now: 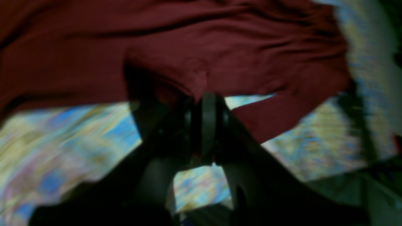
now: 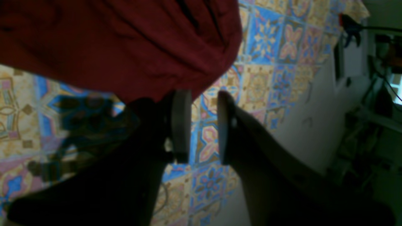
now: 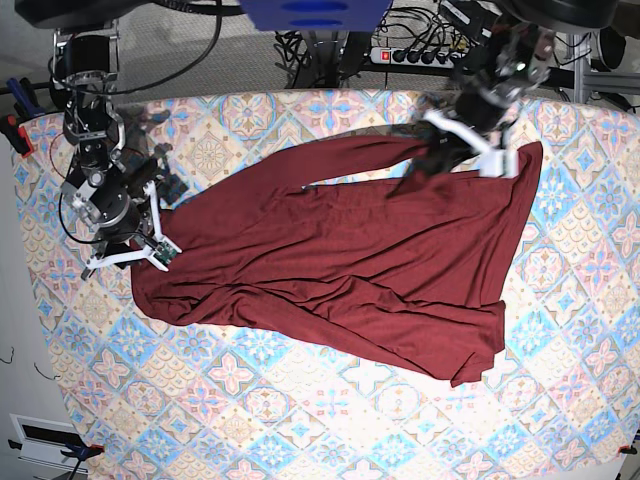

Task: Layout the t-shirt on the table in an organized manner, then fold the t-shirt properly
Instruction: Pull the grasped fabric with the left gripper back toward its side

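t-shirt (image 3: pixel 350 250) spread diagonally across counter (image 3: pixel 300 420) middle, bulk toward far edge. left tool (image 3: pixel 440 150) on its far right part, right tool (image 3: pixel 150 240) at its left end.

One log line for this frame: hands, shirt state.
left hand: shut on shirt | right hand: open at shirt edge | shirt: rumpled on table, unfolded

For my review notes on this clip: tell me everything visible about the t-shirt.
The t-shirt is plain dark maroon soft cloth with long sleeves and no print. It lies spread but wrinkled and skewed across the patterned table, with folds bunched along its lower edge. The left gripper is shut on a pinch of its fabric. The right gripper sits at its other end, fingers apart, the cloth edge on the table below them.
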{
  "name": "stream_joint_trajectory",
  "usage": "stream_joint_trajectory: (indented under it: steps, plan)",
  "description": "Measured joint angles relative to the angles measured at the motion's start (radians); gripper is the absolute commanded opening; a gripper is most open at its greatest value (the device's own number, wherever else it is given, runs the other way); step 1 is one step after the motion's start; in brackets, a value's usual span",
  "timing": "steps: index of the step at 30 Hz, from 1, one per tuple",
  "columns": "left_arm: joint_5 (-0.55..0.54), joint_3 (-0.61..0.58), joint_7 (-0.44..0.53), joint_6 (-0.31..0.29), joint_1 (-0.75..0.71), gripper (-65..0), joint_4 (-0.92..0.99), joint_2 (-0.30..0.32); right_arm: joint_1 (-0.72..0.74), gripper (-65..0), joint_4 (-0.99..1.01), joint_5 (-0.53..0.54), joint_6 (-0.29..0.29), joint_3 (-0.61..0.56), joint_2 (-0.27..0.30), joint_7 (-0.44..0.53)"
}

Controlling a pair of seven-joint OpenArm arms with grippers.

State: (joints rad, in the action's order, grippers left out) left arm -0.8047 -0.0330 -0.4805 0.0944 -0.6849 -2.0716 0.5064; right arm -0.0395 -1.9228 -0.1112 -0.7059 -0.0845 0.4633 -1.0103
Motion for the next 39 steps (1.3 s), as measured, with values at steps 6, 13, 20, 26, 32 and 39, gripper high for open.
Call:
stream_joint_trajectory:
  steps: [6,13,20,26,32,39]
  plan:
    - [-0.001,0.155,-0.001,0.002,-0.11,-65.0,0.0,0.003,0.074,-50.4,0.109,-0.009,0.003,0.0,0.002,-0.001]
    - [-0.002,0.236,0.001,0.005,-0.196,-65.0,0.0,-0.005,0.076,-50.4,0.245,-0.017,0.003,-0.018,-0.016,-0.005]
    - [-0.005,0.237,-0.007,0.004,-0.222,-65.0,0.0,-0.078,0.078,-50.4,0.305,0.0,0.003,-0.056,-0.099,0.014]
    - [-0.004,0.236,-0.17,-0.001,-0.211,-59.7,-0.002,-0.076,0.194,-50.4,0.327,-0.013,0.002,-0.053,-0.103,0.0]
    - [-0.004,0.24,-0.169,0.002,-0.216,-53.9,-0.002,-0.077,0.244,-50.3,0.43,-0.009,-0.002,-0.053,-0.104,-0.005]
    - [-0.004,0.24,-0.291,-0.001,-0.215,-45.6,-0.002,-0.075,0.312,-50.3,0.572,-0.009,0.005,-0.055,-0.103,0.057]
